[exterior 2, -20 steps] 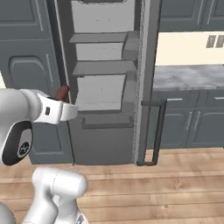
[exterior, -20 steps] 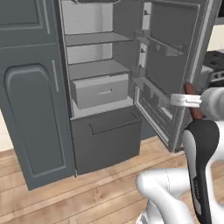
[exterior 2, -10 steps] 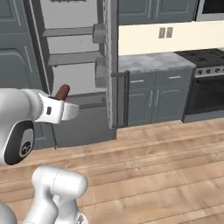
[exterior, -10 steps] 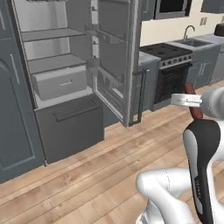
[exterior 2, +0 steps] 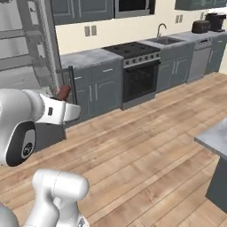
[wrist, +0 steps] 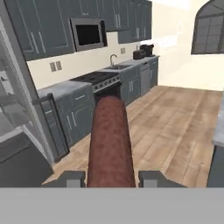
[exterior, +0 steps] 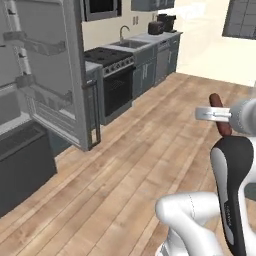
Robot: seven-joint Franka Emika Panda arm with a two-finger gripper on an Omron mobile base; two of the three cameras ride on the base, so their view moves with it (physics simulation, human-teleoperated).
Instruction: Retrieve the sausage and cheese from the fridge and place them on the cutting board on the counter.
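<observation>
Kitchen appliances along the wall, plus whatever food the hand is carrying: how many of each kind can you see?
Fridge: 1
Stove: 1
Microwave: 1
Dishwasher: 1
Toaster: 1
Coffee maker: 1
Sausage, in the hand: 1
Total: 7

The arm [exterior: 230, 190] is glossy white with rounded, bulbous links and a black panel running down the upright segment; a dark round joint cap [exterior 2: 26, 144] sits on one link; the small dark fingertips [wrist: 72, 178] are blocky and grey

Wooden plank floor [exterior 2: 146, 146], dark grey cabinets [exterior 2: 95, 91], black stove [exterior 2: 139, 73].
</observation>
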